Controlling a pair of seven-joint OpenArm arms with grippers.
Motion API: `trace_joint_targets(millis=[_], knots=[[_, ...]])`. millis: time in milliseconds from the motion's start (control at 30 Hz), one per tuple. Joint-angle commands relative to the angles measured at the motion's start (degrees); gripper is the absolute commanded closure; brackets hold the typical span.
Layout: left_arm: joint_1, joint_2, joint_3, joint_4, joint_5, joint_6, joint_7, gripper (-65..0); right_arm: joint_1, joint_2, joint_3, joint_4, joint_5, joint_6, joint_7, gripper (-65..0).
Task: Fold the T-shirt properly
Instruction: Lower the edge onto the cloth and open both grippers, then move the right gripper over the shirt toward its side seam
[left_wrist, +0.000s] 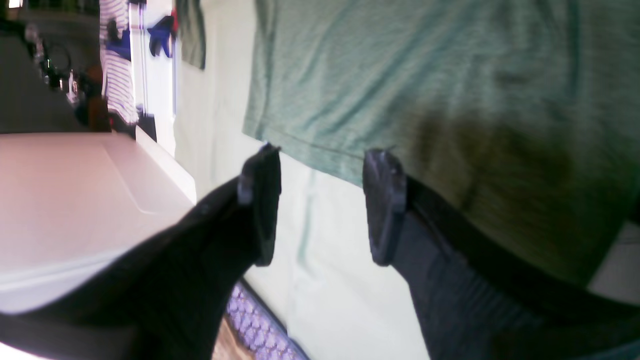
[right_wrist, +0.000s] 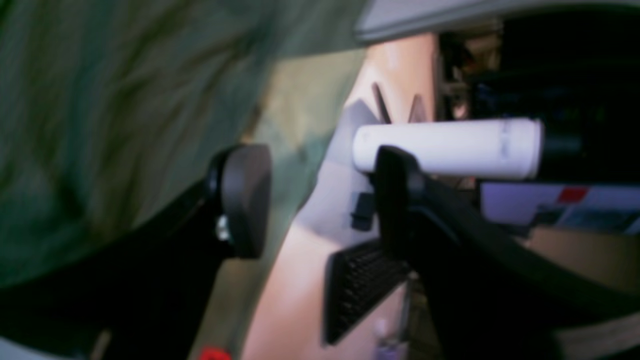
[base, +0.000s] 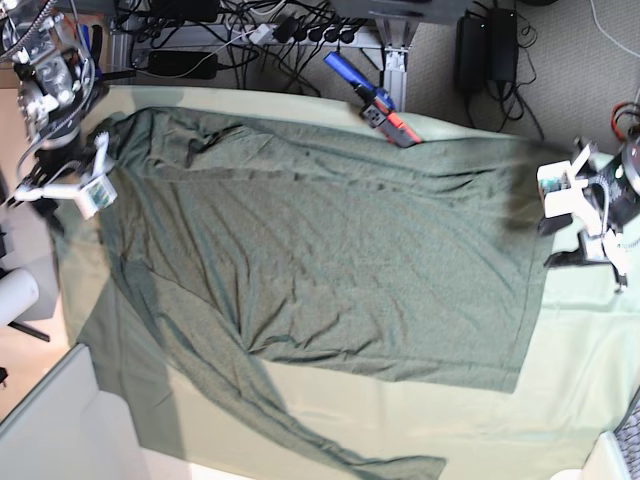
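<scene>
Lying spread over the counter (base: 590, 390), the T-shirt (base: 330, 260) is almost flat, with one long sleeve trailing toward the near edge and many soft wrinkles across the body. At the left of the base view, the right tool (base: 62, 172) stands at the shirt's edge near the collar end; in its wrist view both pads are well apart and nothing is between them. At the right of the base view, the left tool (left_wrist: 320, 200) hovers just beside the hem, only part open and empty, with pale counter cloth visible between its pads.

I judge that the step in hand is a fresh grasp near the long sleeve with the right tool. To do it well, that tool should come down on the edge itself, pinch only one layer, and close fully before lifting. It should then rise, so the cloth does not drag or bunch.
</scene>
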Motion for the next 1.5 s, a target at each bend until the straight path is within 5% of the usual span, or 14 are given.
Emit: trace_joint_targets(millis=[0,167,400,733,933,1133,1267,1467], knots=[[-0.44,-0.94,-1.27,0.81,-0.09,0.9,-0.44,-30.3,3.06,0.59,0.79,0.04,0.52,-1.25,0.57,-33.2],[-0.28,-0.94,-1.84,0.81,-0.81,0.9,-0.57,-30.3,15.72,-5.7,0.79,-4.07,10.16,-0.11,2.08,-33.2],[0.07,-0.96,-1.84,0.22,-2.23,0.92,-0.17,-30.3,33.57,-20.92,0.76,-17.27,19.37,9.44,4.85,-33.2],[4.7,-0.94,-1.84,0.22,-1.79,0.92,0.07,-30.3,54.25,-40.15,0.76,-38.25,18.8,19.87,5.22,-33.2],[8.61,-0.94,-1.84,0.22,0.42,0.94,0.7,-30.2,63.36,-47.74,0.72,-53.9,11.1,20.17,7.91,-33.2],[10.23,-0.94,-1.84,0.28,0.39,0.94,1.36,-30.2,70.51,-51.58,-2.67,-71.8,-0.22,15.78,13.51,-33.2],[10.23,-0.94,-1.84,0.28,0.39,0.96,2.4,-30.2,70.99,-51.19,-7.41,-73.64,-2.25,11.65,13.64,-33.2],[10.23,-0.94,-1.84,0.28,0.42,0.96,2.43,-30.2,70.18,-50.29,-10.45,-73.79,-2.78,10.21,13.68,-32.4]])
